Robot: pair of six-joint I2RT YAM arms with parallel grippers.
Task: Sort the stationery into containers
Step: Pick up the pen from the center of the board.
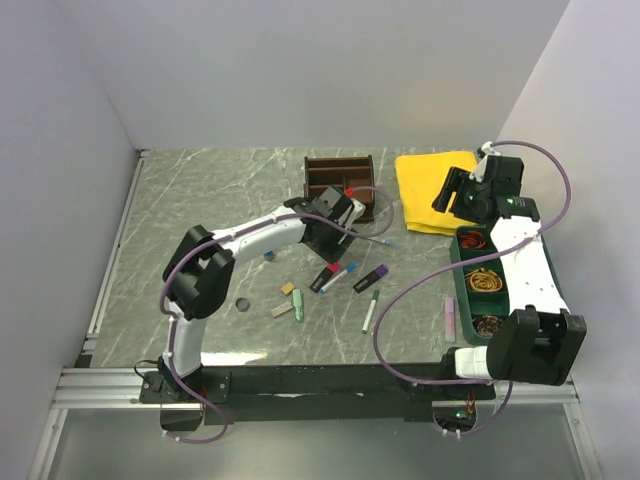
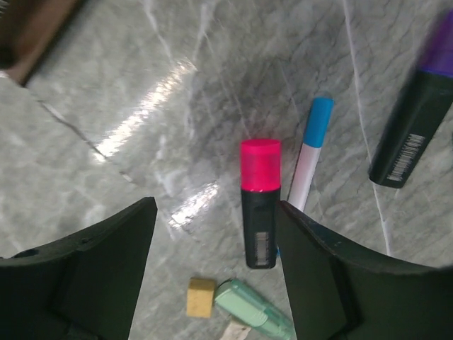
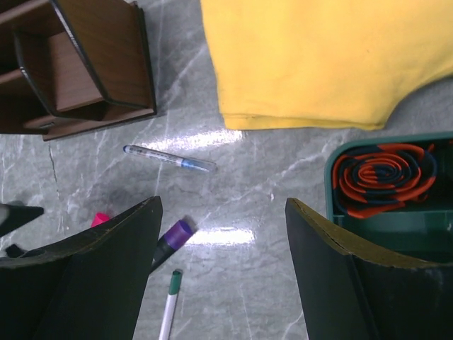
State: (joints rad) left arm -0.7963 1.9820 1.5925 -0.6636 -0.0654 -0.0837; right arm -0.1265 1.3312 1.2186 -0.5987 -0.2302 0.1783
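While its jaws stand wide apart and empty, the left hand (image 2: 218, 207) hovers over the pink-capped marker (image 2: 259, 205), lying on the surface (image 2: 106, 106) beside a blue-capped pen (image 2: 310, 152): the picking step, I judge, calling for a straight descent and a squeeze. The right hand (image 3: 223, 205), likewise spread and empty, hangs between organiser (image 3: 85, 64) and green tray (image 3: 331, 184). Only the top view shows the pink eraser (image 1: 450, 318) beside that tray.

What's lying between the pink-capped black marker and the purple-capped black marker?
A slim white pen with a blue cap, shown in the left wrist view.
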